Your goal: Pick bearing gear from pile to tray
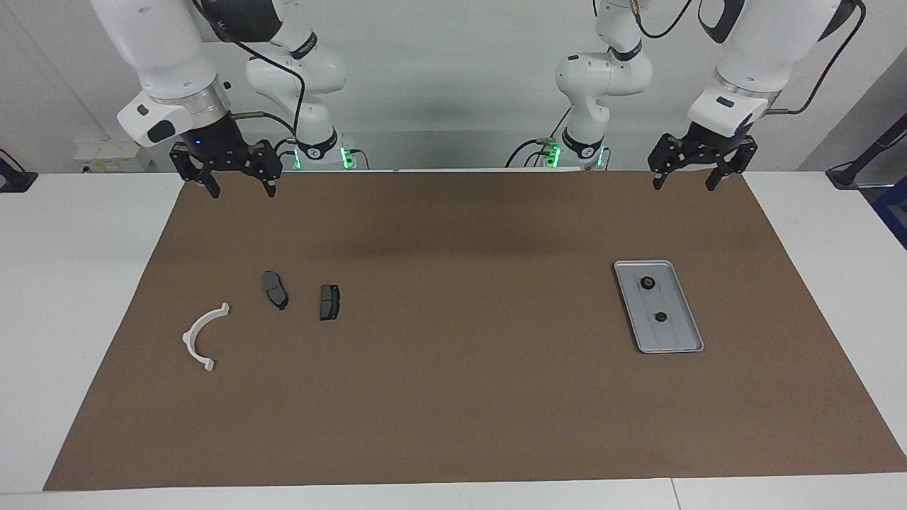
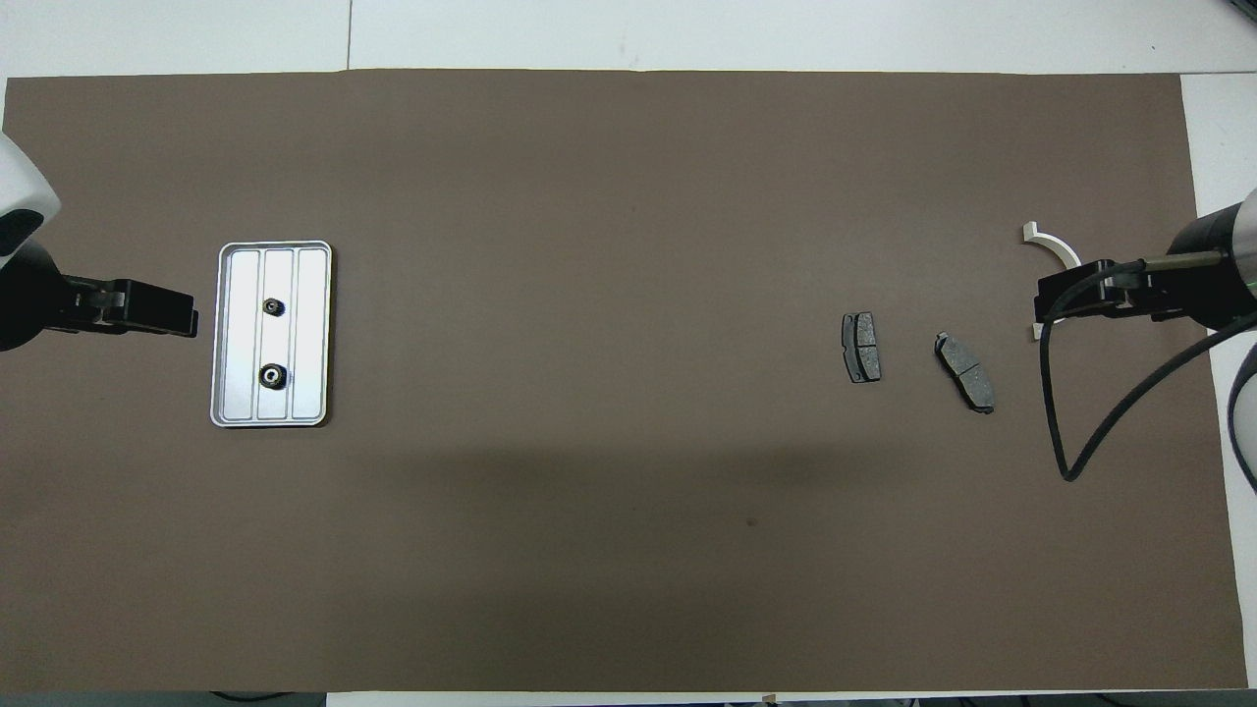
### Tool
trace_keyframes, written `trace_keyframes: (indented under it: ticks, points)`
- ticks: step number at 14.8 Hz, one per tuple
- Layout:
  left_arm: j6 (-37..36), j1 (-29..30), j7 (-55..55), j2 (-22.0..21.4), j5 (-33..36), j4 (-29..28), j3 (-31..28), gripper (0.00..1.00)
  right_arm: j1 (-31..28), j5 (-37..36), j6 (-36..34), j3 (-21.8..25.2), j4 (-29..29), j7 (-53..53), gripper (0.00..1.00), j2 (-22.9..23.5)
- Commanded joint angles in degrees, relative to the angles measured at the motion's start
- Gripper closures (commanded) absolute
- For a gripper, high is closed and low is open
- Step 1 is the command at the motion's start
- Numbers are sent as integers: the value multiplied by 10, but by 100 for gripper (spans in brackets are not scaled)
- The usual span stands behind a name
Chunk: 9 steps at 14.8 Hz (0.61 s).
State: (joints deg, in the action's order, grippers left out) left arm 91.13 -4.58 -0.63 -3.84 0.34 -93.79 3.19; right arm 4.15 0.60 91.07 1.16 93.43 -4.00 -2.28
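1. Two bearing gears – small black round pieces – already sit in the tray (image 1: 691,326): one (image 1: 646,282) at the end nearer the robots, the other (image 1: 659,316) about mid-floor. Apart from each other, clear of the rim.
2. The tray lies toward the left arm's end of the worktop (image 1: 453,397).
3. What is left of the pile, toward the right arm's end: white arc bracket (image 1: 202,334) and two dark grey pad plates (image 1: 275,289) (image 1: 329,302). No loose gear visible among them, so the picking looks done or close to it.
4. Left end effector (image 1: 686,180): raised over the worktop about midway between front and back, near the tray end, fingers spread, holding nothing.
5. Right end effector (image 1: 241,185): raised above the pile end, fingers spread, empty. Both arms look to be waiting.
6. Handling estimate: gears are light, rigid, tiny and likely to roll or skid on the ribbed metal floor. Best grip is across the outer rim, straight down, fingers narrowed first.
7. Obstructions: none between pile and tray – bare brown mat. Only the bracket and plates crowd a reach at the pile end.
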Motion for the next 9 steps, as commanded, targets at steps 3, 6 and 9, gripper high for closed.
trace_keyframes:
  ticks: [3,6,9]
  points:
    - [-10,-8,3,0,-8,2,-6,0,-4,11,9,1,23,12,0,-17]
    - [-7,-8,3,-1,-8,-2,-6,0,-4,11,9,1,23,12,0,-17]
    - [-8,-9,3,-2,-8,-2,-6,0,-5,11,9,0,23,12,0,-17]
